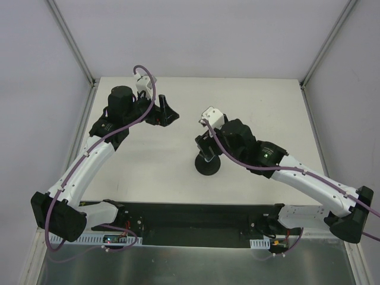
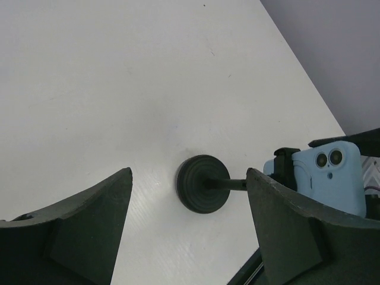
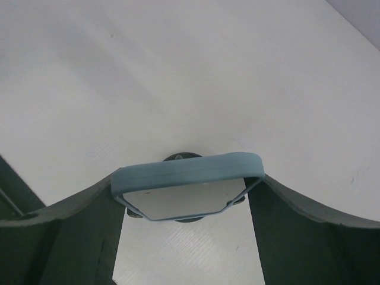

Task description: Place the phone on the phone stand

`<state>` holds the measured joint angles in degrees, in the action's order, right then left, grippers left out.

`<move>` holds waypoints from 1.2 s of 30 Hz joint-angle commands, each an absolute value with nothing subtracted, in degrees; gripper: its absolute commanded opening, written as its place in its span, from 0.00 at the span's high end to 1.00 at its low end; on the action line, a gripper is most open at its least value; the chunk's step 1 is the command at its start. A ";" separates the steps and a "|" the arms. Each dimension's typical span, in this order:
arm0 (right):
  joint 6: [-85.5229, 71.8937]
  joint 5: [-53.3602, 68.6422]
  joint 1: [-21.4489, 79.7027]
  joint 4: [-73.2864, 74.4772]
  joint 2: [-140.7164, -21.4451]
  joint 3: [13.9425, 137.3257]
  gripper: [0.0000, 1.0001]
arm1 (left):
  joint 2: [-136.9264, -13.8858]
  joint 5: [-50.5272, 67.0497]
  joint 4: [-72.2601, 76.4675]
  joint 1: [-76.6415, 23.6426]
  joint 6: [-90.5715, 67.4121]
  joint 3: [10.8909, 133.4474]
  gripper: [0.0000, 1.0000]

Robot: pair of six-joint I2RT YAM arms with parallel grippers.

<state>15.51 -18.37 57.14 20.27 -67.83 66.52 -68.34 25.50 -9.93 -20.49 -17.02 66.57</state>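
My right gripper is shut on the phone. Its light blue rim spans the two fingers, and the screen below it mirrors the pale surroundings. The left wrist view shows the phone's blue back with two camera lenses, lying against the clamp head of the phone stand. From the round black base a thin stem runs to that head. In the top view the base sits under the right gripper, which hides the phone. In the right wrist view the base peeks out behind the phone. My left gripper is open and empty at the back left.
The white table is walled in by pale panels with metal posts at the back corners. A black strip with the arm bases runs along the near edge.
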 commanded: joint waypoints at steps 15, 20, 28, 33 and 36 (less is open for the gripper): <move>34.63 23.54 55.81 20.82 -65.12 68.89 1.00 | -69.08 26.64 -8.17 -19.69 -17.84 66.01 0.25; 36.47 28.81 55.72 22.76 -66.00 69.17 1.00 | -69.08 28.13 -7.91 -19.69 -17.93 66.01 0.25; 36.21 30.94 55.72 25.66 -67.32 71.01 0.99 | -69.52 27.69 -7.82 -19.60 -18.02 66.01 0.25; 34.81 25.93 55.90 23.21 -66.27 69.00 1.00 | -69.43 27.78 -7.82 -19.69 -18.02 66.01 0.25; 34.28 24.70 55.99 20.40 -64.78 67.06 1.00 | -69.52 28.82 -7.73 -19.69 -18.28 66.09 0.25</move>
